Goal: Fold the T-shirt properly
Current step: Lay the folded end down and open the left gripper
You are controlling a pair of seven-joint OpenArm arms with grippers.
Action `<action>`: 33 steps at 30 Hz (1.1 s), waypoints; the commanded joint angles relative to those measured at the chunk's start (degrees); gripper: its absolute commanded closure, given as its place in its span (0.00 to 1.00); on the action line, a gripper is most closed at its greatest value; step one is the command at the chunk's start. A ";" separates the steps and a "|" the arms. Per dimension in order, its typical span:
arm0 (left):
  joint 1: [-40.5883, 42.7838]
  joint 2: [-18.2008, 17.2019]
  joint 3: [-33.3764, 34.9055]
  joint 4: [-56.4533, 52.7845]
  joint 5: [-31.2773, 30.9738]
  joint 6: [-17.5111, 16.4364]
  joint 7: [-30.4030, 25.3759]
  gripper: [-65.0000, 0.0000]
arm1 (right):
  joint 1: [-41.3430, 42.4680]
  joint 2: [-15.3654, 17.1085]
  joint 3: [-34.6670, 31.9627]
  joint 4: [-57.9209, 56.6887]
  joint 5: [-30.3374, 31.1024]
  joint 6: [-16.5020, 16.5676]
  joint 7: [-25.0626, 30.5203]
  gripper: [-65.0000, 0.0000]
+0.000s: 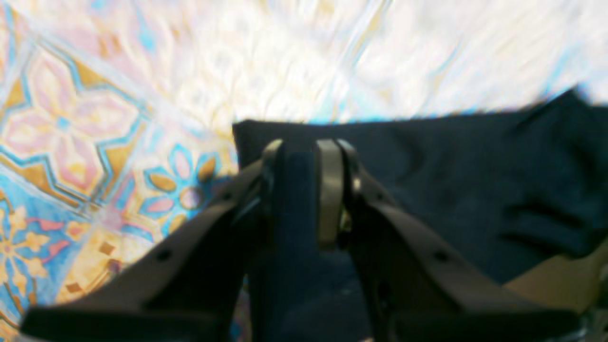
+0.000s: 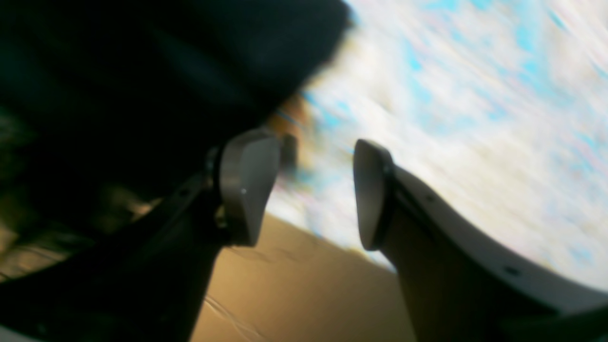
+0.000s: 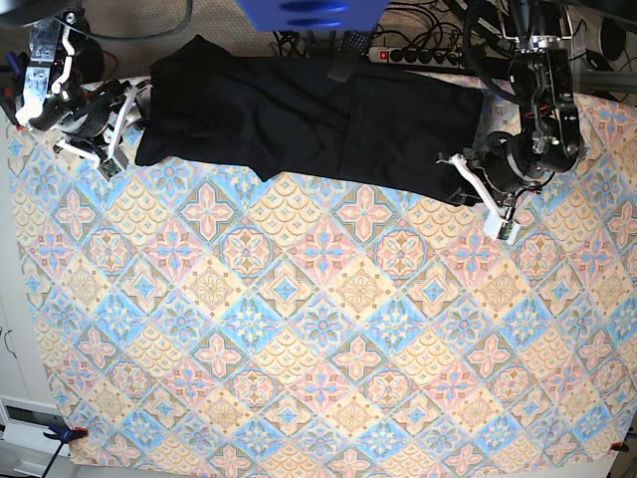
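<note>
Patterned cloth (image 3: 318,329) in blue, pink and orange diamond tiles covers the whole work surface, and the black T-shirt (image 3: 299,119) lies stretched along its far edge, running nearly from one arm to the other. Off the cloth's near left corner sit a white power strip (image 3: 418,55) and a tangle of dark cables (image 3: 428,20), with a blue object (image 3: 309,12) at the top of the overhead view. A small clamp (image 3: 62,433) grips the cloth's near corner.

On the overhead view's right, the left gripper (image 1: 304,156) sits at the shirt's end, its jaws drawn close together but holding nothing; the shirt's straight edge lies just beyond the fingertips (image 1: 328,166) in the wrist view. On the overhead view's left, the right gripper (image 2: 316,190) stands beside the shirt's other end with its jaws spread apart and nothing between them. Its wrist view is blurred: dark fabric fills the upper left, pale patterned cloth the right, and a plain tan surface (image 2: 294,285) shows below the fingers.
</note>
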 commanded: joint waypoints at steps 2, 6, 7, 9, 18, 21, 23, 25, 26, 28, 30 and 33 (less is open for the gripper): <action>1.59 -1.31 -2.97 2.30 -2.02 -0.19 -0.40 0.84 | -0.09 0.89 0.72 -1.96 3.10 -0.05 -0.14 0.54; 3.52 -4.03 -4.29 2.30 -5.36 -0.19 -0.40 0.84 | -0.09 0.89 0.45 -6.09 3.98 -0.05 0.12 0.54; 3.87 -4.38 -4.29 2.30 -5.89 -0.19 -0.40 0.84 | -0.09 0.89 0.45 -6.89 3.98 -0.05 0.12 0.54; 4.14 -4.82 -4.29 2.22 -6.50 -0.19 -0.40 0.84 | -0.09 0.89 0.45 -8.12 4.07 -0.05 0.12 0.54; 3.96 -4.65 -4.02 2.22 -6.41 -0.19 -0.40 0.84 | -0.09 0.89 0.37 -13.74 4.24 -0.05 0.12 0.54; 3.87 -4.65 -3.94 2.22 -6.41 -0.19 -0.40 0.84 | -0.09 0.89 0.37 -14.80 4.24 -0.05 0.21 0.54; 3.87 -4.65 -3.94 2.22 -6.41 -0.19 -0.40 0.84 | -0.09 0.80 0.37 -14.80 4.24 -0.05 0.21 0.54; 3.87 -4.65 -3.94 2.22 -6.41 -0.19 -0.40 0.84 | -0.09 -0.25 0.37 -14.80 4.33 -0.05 0.21 0.54; 3.87 -4.65 -4.02 2.22 -6.41 -0.19 -0.40 0.84 | -0.09 -0.87 0.37 -14.80 4.33 -0.05 0.21 0.54; 3.87 -4.65 -4.11 2.22 -6.41 -0.19 -0.40 0.84 | -0.09 -1.40 0.37 -14.80 4.24 -0.05 0.21 0.54; 3.87 -4.65 -4.11 2.22 -6.41 -0.19 -0.40 0.84 | -0.09 -1.75 0.37 -14.80 4.24 -0.05 0.21 0.54; 3.96 -4.65 -4.11 2.22 -6.41 -0.19 -0.40 0.84 | -0.09 -2.36 0.37 -14.53 4.24 -0.05 0.21 0.54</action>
